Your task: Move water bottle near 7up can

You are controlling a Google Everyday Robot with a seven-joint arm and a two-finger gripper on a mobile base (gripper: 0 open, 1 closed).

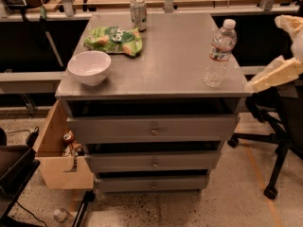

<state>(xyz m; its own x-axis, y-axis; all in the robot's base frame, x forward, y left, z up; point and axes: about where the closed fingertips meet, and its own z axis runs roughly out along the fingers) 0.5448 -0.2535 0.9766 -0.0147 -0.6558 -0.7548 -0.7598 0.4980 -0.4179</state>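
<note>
The water bottle (pixel 219 53) is clear ribbed plastic with a white cap and a white-and-red label. It stands upright near the right front edge of the grey cabinet top (pixel 175 56). The 7up can (pixel 138 13) stands upright at the back edge, left of centre, far from the bottle. My gripper (pixel 272 75) is a cream-coloured piece at the right edge of the view. It hangs beside the cabinet's right edge, right of the bottle and slightly lower, without touching it. It holds nothing that I can see.
A green snack bag (pixel 113 40) lies in front of the can. A white bowl (pixel 90 67) sits at the front left. An office chair base (pixel 272 145) stands right of the cabinet. A wooden box (pixel 59 160) with items hangs at the lower left.
</note>
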